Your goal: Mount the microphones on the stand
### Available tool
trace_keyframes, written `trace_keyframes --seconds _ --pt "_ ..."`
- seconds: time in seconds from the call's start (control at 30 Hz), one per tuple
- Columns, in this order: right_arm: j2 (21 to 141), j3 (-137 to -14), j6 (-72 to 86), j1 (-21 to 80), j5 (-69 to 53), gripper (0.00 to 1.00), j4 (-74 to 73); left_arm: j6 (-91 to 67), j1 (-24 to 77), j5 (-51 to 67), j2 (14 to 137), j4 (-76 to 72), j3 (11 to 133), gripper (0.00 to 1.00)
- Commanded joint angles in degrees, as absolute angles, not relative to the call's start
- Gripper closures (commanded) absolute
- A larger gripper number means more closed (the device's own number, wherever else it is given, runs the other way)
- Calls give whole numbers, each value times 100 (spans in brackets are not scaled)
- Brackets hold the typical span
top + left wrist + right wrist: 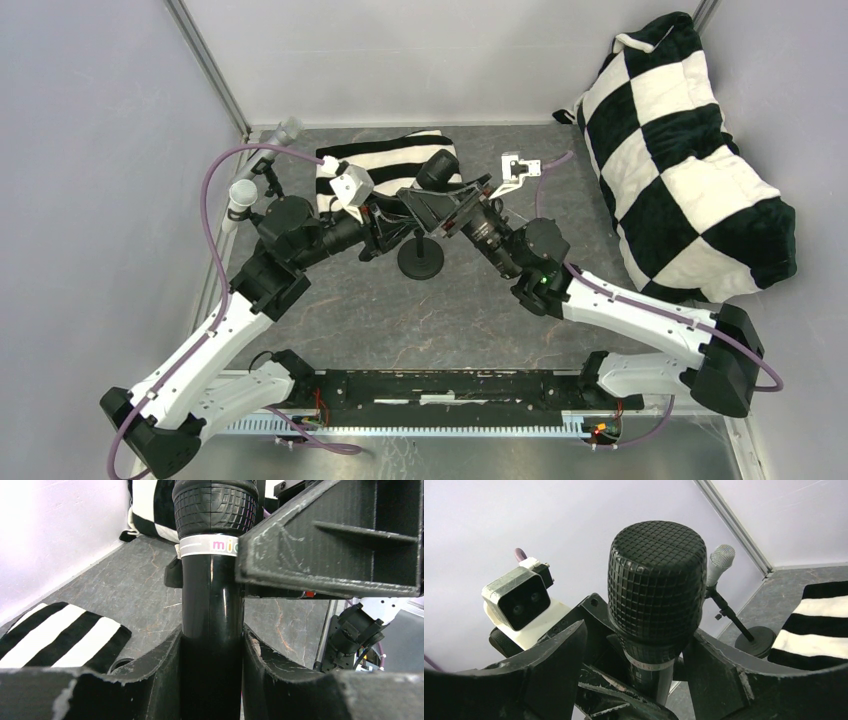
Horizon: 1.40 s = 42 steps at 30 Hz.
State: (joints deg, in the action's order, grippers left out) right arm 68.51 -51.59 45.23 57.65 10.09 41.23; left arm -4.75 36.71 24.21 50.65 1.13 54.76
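step: seat black mic (212, 605) in stand (420, 262), mid-counter | left jaws: clamped on barrel | right jaws: straddle head, grip unclear | do: line barrel with stand, push gently, free one arm first

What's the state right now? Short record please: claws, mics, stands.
left claw: shut on black microphone, on the body below the pale ring
right claw: fingers flank the same mic under its head; grip unclear
silver microphone: mounted on side stand, left side of table
centre stand: round base on table, between the arms
striped cloth: behind the arms
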Motion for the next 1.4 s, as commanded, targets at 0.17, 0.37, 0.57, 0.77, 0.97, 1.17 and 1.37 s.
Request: trace_keyframes --seconds 0.17,0.37,0.57,0.77,0.97,1.17,1.37 --pt "7212 -5491 4622 5776 923 32 4456 -695 3665 2566 5080 -334 5511 98" --pt "7326 -5510 4581 5775 967 44 4596 -709 3667 2582 5058 -326 5448 98" --pt "7424 -5616 4488 5768 810 45 4615 -595 3665 2613 5080 -176 5422 98" --pt "7436 -5608 4479 5767 766 49 4658 -592 3665 2670 5098 -166 5423 98" --pt "7454 -5607 4437 5763 780 61 4685 -594 3665 2773 5099 -167 5423 98" --pt "7359 -5443 4261 5754 903 88 4844 -552 3665 2758 5098 -76 5424 85" --pt "6815 -4824 3651 5713 1757 100 5336 -755 3665 2442 4972 -144 5162 30"
